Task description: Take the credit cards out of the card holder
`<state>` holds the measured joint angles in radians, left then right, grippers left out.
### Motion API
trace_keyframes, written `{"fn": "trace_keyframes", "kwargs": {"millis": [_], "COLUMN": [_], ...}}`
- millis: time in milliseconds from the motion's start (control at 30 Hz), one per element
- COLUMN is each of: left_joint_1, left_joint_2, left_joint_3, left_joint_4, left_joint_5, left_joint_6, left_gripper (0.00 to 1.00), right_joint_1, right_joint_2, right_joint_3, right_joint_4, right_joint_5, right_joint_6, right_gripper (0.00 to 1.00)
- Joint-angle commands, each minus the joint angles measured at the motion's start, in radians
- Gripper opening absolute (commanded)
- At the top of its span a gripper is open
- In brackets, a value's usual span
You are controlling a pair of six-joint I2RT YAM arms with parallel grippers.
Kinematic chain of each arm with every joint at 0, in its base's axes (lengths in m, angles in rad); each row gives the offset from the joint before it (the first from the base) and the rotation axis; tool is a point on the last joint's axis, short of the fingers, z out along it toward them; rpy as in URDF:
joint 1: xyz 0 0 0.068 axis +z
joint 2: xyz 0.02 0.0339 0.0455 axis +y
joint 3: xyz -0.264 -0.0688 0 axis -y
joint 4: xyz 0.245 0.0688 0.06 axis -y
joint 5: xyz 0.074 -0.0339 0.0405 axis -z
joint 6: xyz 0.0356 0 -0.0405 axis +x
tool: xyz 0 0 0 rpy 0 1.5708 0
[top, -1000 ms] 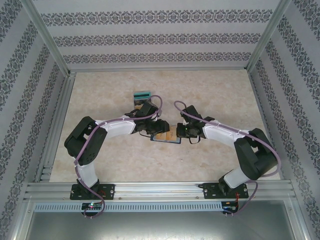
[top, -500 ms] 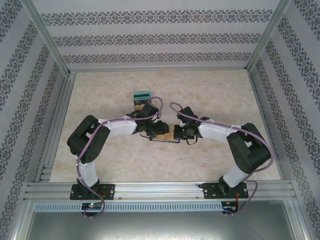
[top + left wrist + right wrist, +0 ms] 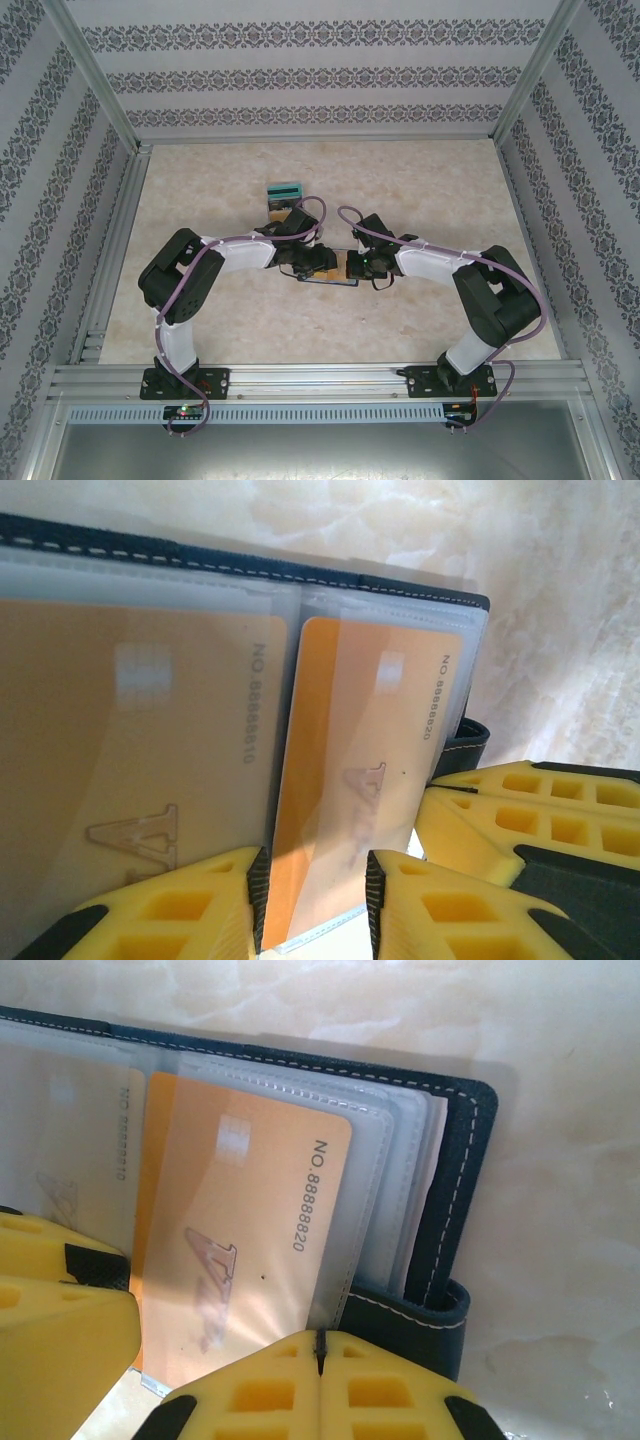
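At mid-table, looking at the holder (image 3: pixel 330 279) spread open, 2 cards (image 3: pixel 350 780) sleeved inside. Seems barely begun: none out, both to pull. Have left gripper (image 3: pixel 315 880) spread apart astride 1 card's edge, right gripper (image 3: pixel 320 1348) closed together at the holder's rim.

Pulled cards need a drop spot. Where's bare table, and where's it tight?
Open: far table right of the wooden box; near strip between card holder and front rail. Crowded: centre, where left gripper and right gripper meet over the holder.
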<state>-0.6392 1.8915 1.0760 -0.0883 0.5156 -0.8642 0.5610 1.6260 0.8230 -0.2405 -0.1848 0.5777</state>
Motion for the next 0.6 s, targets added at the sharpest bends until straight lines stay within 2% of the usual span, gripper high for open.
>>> {"fn": "trace_keyframes", "kwargs": {"millis": [0, 233, 467, 567], "left_joint_1": [0.006, 0.004, 0.009, 0.013], "left_joint_2": [0.032, 0.014, -0.009, -0.016], "left_joint_3": [0.024, 0.001, -0.024, -0.033], "left_joint_4": [-0.062, 0.018, 0.039, 0.053], "left_joint_5": [-0.008, 0.036, 0.027, 0.031], "left_joint_6": [0.019, 0.002, -0.007, -0.011], "left_gripper": [0.35, 0.32, 0.21, 0.09], "right_joint_1": [0.016, 0.025, 0.025, 0.025], "right_joint_2": [0.023, 0.032, 0.035, 0.035], "right_joint_3": [0.008, 0.015, 0.011, 0.013], "right_joint_4": [-0.025, -0.022, -0.024, -0.023], "right_joint_5": [-0.012, -0.019, -0.013, -0.013], "right_joint_6": [0.004, 0.005, 0.004, 0.004], "right_gripper": [0.06, 0.06, 0.06, 0.06]}}
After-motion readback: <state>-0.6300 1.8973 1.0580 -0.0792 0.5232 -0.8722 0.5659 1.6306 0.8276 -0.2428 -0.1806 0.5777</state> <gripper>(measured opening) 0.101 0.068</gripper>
